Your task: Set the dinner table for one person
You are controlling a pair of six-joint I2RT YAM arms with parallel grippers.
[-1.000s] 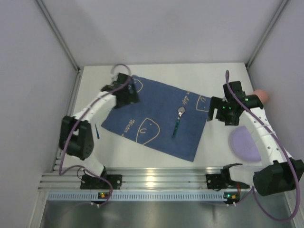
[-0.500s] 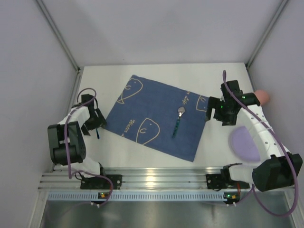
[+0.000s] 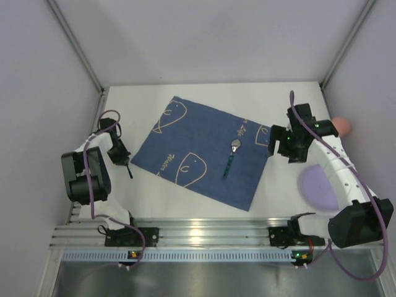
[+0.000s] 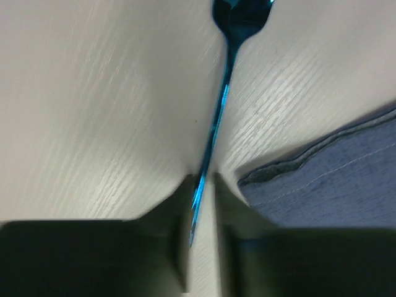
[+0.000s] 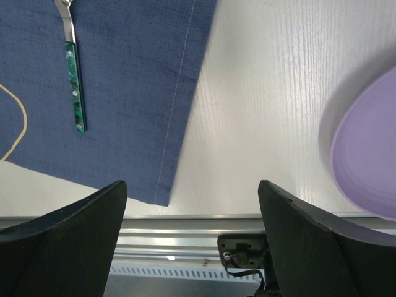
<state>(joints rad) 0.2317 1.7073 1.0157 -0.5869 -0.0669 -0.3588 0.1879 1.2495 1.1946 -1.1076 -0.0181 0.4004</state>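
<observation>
The dinner table (image 3: 281, 192) is filling the whole floor of the enclosure: a flat white rectangular top with a fine wood grain, and a ridged aluminium rail (image 3: 204, 234) is running along its near edge. A blue cloth mat (image 3: 198, 142) with cream whale outlines is lying skewed across the middle. Cream script is showing beside the whales, too small to read. A green-handled spoon (image 3: 231, 159) is lying on the mat.

Near the table's left edge, just beside the mat, a blue fork (image 4: 216, 117) is lying on the bare top. The left gripper (image 4: 201, 192) is straddling its handle end, fingers (image 4: 161, 235) narrowly apart, with a strip of table showing between them.

The right gripper (image 5: 192, 184) is hanging spread wide and empty near the table's right edge, between the mat and a purple plate (image 3: 312, 185).
</observation>
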